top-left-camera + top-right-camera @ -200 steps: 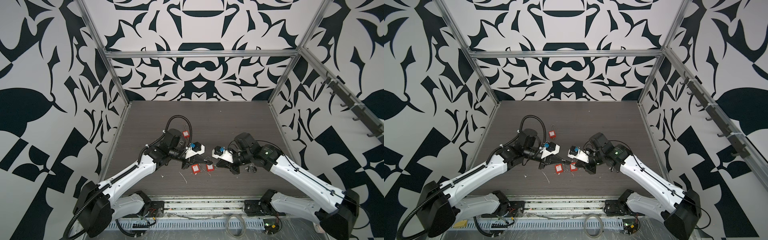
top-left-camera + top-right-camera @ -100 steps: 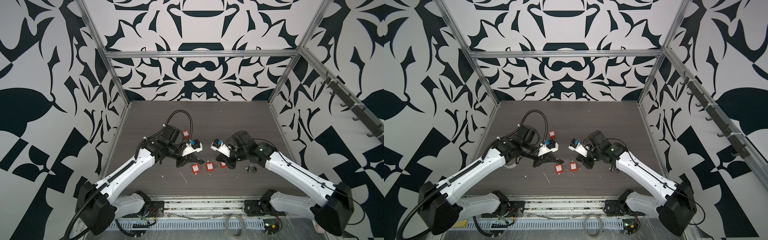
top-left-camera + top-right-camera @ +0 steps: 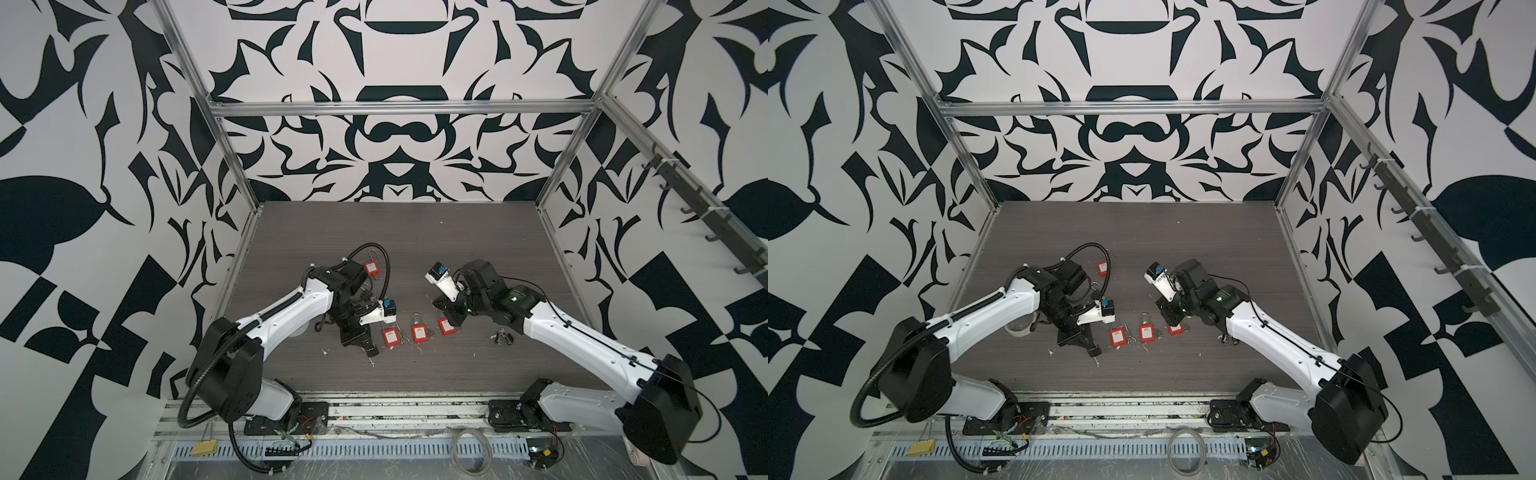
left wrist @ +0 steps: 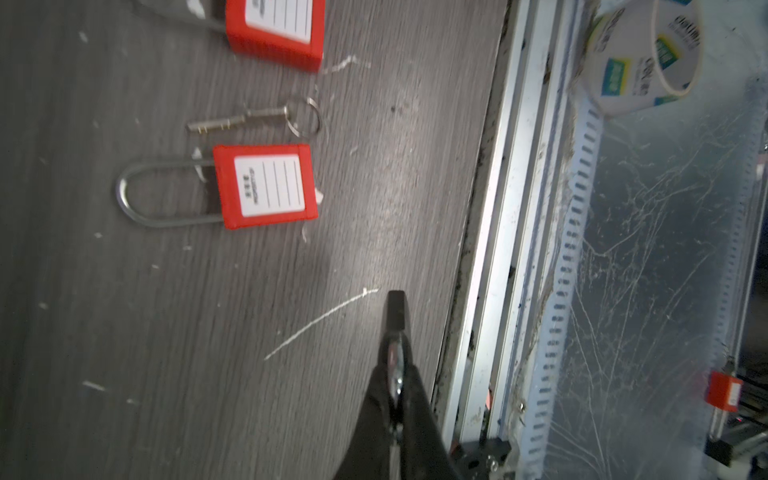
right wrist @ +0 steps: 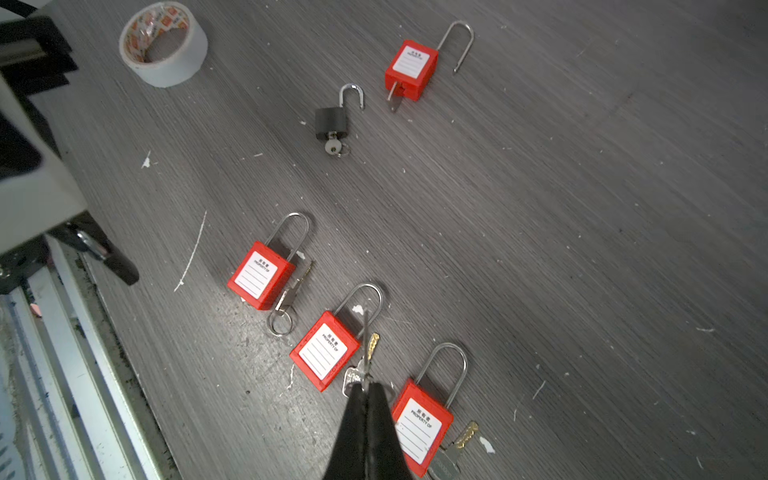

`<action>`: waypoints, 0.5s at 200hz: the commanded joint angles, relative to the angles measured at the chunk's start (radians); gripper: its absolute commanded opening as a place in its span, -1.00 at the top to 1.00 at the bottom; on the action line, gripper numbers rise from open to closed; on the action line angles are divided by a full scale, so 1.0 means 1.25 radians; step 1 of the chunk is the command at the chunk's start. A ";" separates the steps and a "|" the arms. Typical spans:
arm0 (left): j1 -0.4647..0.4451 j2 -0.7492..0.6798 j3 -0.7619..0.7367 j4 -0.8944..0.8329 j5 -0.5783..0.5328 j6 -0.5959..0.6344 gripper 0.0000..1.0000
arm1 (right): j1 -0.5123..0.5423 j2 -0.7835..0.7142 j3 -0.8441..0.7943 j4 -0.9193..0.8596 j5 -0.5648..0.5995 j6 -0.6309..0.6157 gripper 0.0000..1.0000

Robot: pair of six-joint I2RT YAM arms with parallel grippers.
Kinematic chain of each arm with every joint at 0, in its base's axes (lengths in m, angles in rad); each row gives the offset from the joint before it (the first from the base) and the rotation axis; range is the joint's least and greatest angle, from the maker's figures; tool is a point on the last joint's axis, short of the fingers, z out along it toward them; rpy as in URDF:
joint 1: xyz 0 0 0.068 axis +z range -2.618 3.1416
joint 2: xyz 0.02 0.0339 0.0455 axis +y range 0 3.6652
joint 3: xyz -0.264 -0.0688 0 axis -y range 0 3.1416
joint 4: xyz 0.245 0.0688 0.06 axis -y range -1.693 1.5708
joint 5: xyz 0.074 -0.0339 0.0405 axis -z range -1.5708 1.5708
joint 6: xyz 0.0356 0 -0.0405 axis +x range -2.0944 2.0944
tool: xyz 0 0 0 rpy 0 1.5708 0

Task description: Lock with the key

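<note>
Pinching a thin key (image 5: 364, 328) in the right gripper (image 5: 365, 384) over the three-o'clock end of the red padlock row (image 3: 419, 333). Clamping the left gripper (image 4: 395, 334) on a black-tipped metal piece (image 4: 395, 307) at its eight o'clock.

My left arm (image 3: 286, 309) reaches in from the left of both top views, wrist bent downward. My left gripper (image 3: 371, 350) points down and toward the front, its jaws pressed together. My right arm (image 3: 575, 338) stretches in from the right, wrist tipped down too. My right gripper (image 5: 365, 388) is closed tight. The two grippers hang apart.
</note>
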 commanded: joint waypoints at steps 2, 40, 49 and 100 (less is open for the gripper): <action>0.020 0.049 0.027 -0.079 -0.004 0.074 1.00 | -0.002 -0.008 -0.032 0.073 0.003 0.057 1.00; 0.032 0.141 0.050 -0.072 -0.026 0.093 1.00 | 0.004 0.012 -0.058 0.123 -0.075 0.111 1.00; 0.037 0.169 0.061 -0.082 -0.033 0.099 1.00 | 0.011 0.016 -0.060 0.123 -0.075 0.110 1.00; 0.071 0.242 0.088 -0.062 -0.037 0.148 1.00 | 0.045 0.023 -0.033 0.078 -0.088 0.230 1.00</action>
